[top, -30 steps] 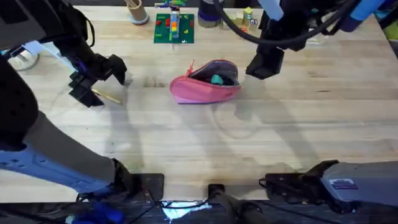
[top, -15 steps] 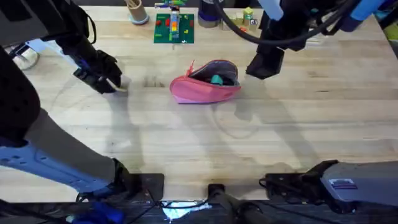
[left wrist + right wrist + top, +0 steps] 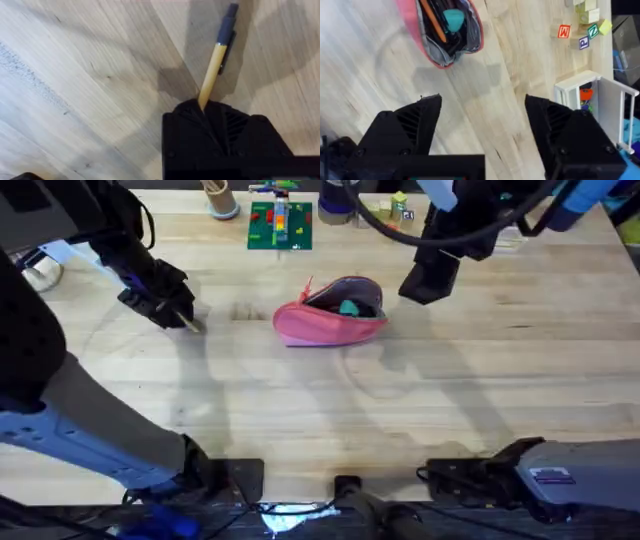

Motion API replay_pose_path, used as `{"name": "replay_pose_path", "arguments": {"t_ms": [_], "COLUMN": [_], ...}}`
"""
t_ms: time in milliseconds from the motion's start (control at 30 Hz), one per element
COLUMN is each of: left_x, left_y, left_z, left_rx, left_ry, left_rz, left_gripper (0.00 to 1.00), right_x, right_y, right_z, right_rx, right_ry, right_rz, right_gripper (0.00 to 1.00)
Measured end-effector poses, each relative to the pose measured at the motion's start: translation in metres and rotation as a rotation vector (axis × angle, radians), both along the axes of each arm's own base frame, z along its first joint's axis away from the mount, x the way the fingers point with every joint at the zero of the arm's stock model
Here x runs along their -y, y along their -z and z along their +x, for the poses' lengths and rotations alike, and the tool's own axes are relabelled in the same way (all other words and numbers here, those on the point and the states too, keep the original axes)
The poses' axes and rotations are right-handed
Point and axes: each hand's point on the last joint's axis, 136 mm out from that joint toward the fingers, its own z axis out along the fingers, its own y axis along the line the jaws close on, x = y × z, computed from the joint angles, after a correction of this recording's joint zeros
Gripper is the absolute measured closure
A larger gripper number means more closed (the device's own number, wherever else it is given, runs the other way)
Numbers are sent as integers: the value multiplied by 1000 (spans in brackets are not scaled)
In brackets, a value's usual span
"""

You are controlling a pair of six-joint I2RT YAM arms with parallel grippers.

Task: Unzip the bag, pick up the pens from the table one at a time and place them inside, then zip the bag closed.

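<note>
Nearest to where I'm standing, the broad wooden table point(image 3: 330, 410) is lying bare across its near half. Farther in on the left, the left gripper point(image 3: 182, 318) is pressing down at the tabletop, and its wrist camera is showing the fingers closed together on the yellowish-tan pen point(image 3: 212, 75), whose dark tip is sticking out past them, close over the wood. The hold is sitting toward one end of the pen rather than its middle, so I'd judge the pen is liable to swing or droop once lifted. Doing this step well is going to mean rising straight up until the tip is clear of the wood, then carrying it rightward, level and unhurried.

Around mid-table, the pink bag point(image 3: 332, 311) is lying with its zipper open and its mouth gaping. The orange pen point(image 3: 431, 21) is already lying inside it beside something teal. The opening looks narrow, so lining the tan pen up along the bag's length before lowering should be helping it slide in rather than catch on the lip.

Just right of the bag and a little farther back, the right gripper point(image 3: 428, 280) is hovering with its fingers wide apart, holding nothing. It is sitting close enough to steady the bag if it shifts.
</note>
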Motion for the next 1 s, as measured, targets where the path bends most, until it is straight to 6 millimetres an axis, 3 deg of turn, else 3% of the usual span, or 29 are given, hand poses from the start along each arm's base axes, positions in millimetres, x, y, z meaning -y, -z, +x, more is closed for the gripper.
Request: {"name": "replay_pose_path", "arguments": {"t_ms": [267,367,500,633,833,1000], "left_x": [14,27,48,66,96,133], "left_y": [-11,-35,-81,-116,-140,-157], "left_z": [5,17,35,42,53,67], "left_rx": [0,71,209,307,419,543], "left_ry": [111,191,307,404,616,841], "left_rz": [59,96,148,182,186,161], "left_gripper": [956,956,956,957,957,957], "right_x": [7,17,29,35,41,48], "right_y": [0,0,0,-6,-28,-41], "right_z": [3,8,13,12,-4,-21], "right_rx": [-16,-22,-27,-16,28,39], "right_ry": [153,243,347,393,427,469], "right_rz": [51,75,102,125,175,206], "right_gripper": [6,6,6,6,5,5]}}
